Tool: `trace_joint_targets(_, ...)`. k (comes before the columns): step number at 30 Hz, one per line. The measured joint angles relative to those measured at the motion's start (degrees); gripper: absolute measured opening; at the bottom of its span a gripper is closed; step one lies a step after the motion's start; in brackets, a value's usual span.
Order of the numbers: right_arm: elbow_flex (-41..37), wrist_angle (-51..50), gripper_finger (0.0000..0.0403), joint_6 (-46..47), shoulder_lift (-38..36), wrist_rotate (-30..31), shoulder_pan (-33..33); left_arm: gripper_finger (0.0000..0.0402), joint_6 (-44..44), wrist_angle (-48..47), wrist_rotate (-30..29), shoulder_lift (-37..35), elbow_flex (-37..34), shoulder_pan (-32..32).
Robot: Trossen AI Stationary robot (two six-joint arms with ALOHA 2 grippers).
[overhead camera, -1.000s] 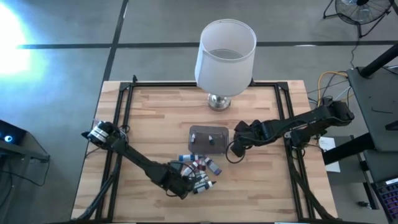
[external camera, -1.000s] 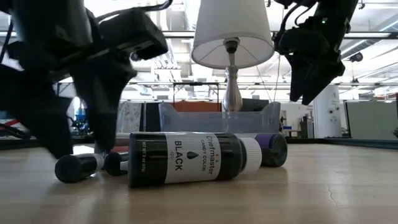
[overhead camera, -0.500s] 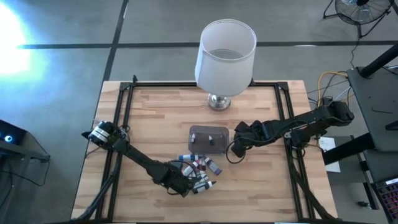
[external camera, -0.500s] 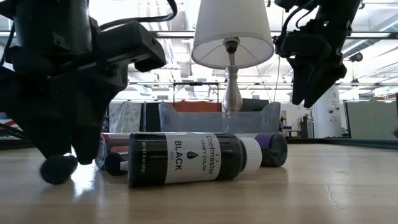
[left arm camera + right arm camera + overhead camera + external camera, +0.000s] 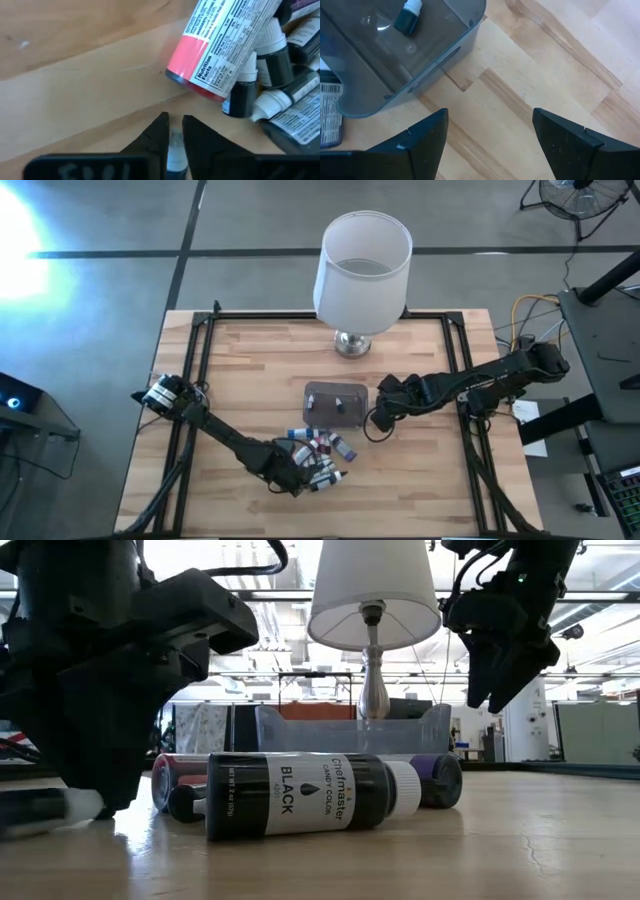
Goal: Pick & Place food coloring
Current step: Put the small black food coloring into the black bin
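Pale butcher-block planks make up the table (image 5: 250, 370) I am working over, with a white-shaded lamp on a chrome base (image 5: 362, 275) standing at its far edge. Near the middle sits a small greyish translucent rectangular tub (image 5: 335, 403), and through the right wrist camera I see one tiny dark bottle with a white tip (image 5: 408, 17) lying inside it. My left gripper (image 5: 297, 483) is down at the near side of the table, at the edge of the cluster of tiny food coloring bottles (image 5: 320, 455), and its fingers (image 5: 156, 137) are pressed nearly together, pinching a small bottle with a whitish neck (image 5: 175, 150) between their tips. Just ahead of it in the left wrist view lies a red-labelled bottle printed with nutrition facts (image 5: 220, 52), on its side, touching several dark and white bottles beside it. From table height, a black bottle marked BLACK (image 5: 310, 795) lies on its side in front, with a purple-capped one (image 5: 440, 780) just behind it. My right gripper (image 5: 374, 420) hangs just beside the tub's right end, above the wood, its fingers (image 5: 427, 135) spread wide and holding nothing.
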Motion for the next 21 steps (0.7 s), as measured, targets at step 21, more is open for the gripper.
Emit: trace_joint_targets(21, 0.0, 0.5, 0.0268, 3.5, -0.2, 1.2, 0.4, 0.0038, 12.1, -16.4, -6.8, -8.9, -0.2, 0.8)
